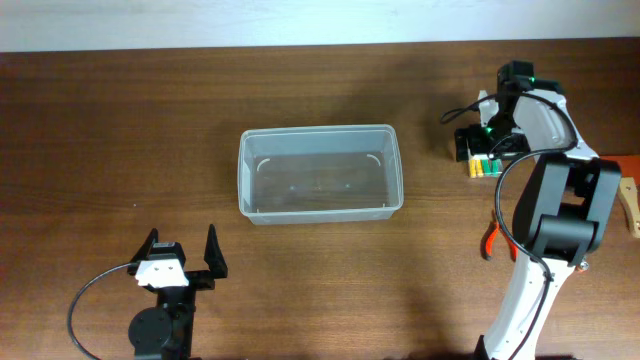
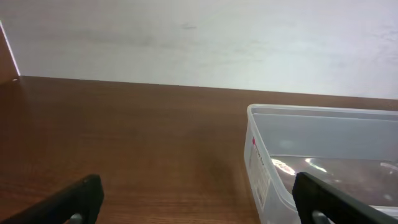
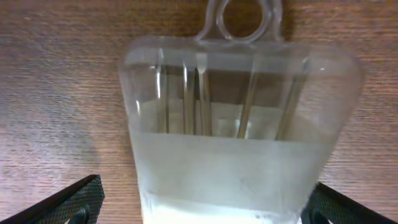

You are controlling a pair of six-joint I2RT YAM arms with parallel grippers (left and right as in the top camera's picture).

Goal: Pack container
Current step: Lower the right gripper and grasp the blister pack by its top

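Note:
The container (image 1: 320, 172), a clear plastic bin with a thick rim, stands empty at the table's middle. Its left end shows in the left wrist view (image 2: 264, 162). My left gripper (image 1: 183, 258) is open and empty, well above the table in front of the bin's left corner; its fingers (image 2: 199, 208) frame bare wood. My right gripper (image 1: 488, 135) is at the far right, open wide over a clear plastic pack of thin metal bits (image 3: 239, 124). Its fingers (image 3: 202, 208) stand on either side of the pack without touching it. In the overhead view the arm largely hides the pack.
Green and yellow parts of the pack show beside the right gripper. Orange-handled pliers (image 1: 490, 240) lie near the right arm's base. A wooden piece (image 1: 630, 205) and an orange thing (image 1: 630, 162) sit at the right edge. A wall backs the table's far edge.

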